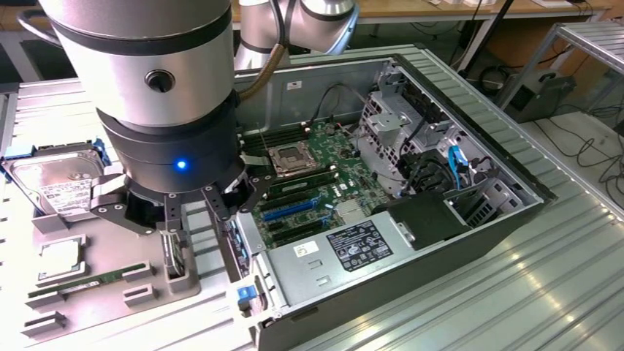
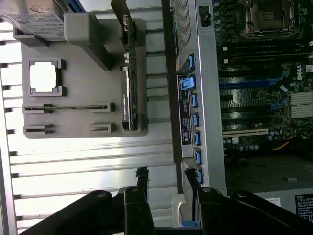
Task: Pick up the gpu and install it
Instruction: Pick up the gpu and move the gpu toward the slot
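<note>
Hovering with my gripper (image 2: 165, 174) spread apart and empty near the gpu (image 2: 128, 85), which stands on edge in the grey tray (image 2: 80, 73) just beside the computer case (image 2: 206, 98), I judge a skewed descent could snag the case wall or tip the card.

My table (image 1: 468, 292) is grey metal with long ridges; bright light shines off it; far behind I see a brown wooden desk (image 1: 410, 11); at the exterior view's right, black cables (image 1: 595, 150) lie on a pale floor (image 1: 571, 124).
</note>
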Controlling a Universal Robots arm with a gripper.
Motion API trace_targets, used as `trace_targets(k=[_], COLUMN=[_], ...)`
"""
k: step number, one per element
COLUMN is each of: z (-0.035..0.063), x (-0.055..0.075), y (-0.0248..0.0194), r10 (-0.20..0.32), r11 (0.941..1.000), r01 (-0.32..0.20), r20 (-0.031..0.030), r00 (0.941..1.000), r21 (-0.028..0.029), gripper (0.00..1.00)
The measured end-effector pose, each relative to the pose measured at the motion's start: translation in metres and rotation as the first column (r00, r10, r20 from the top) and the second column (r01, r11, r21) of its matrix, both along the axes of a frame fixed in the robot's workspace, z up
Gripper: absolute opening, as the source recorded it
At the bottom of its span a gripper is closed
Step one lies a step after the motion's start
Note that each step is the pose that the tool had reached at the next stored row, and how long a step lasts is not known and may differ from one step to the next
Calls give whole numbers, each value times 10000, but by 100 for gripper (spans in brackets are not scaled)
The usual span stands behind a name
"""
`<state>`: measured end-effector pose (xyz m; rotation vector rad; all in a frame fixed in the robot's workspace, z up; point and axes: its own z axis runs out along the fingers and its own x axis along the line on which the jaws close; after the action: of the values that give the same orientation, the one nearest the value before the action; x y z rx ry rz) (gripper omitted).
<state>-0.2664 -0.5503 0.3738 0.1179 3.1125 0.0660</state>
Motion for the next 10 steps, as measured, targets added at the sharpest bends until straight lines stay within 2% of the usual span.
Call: trace_targets(k=[10], z=[-11], x=[-19], y=[0], r10=[0], r11=[10000], r01=[0], r20=[-1], r00=[10000], r21=[-1], gripper=[42])
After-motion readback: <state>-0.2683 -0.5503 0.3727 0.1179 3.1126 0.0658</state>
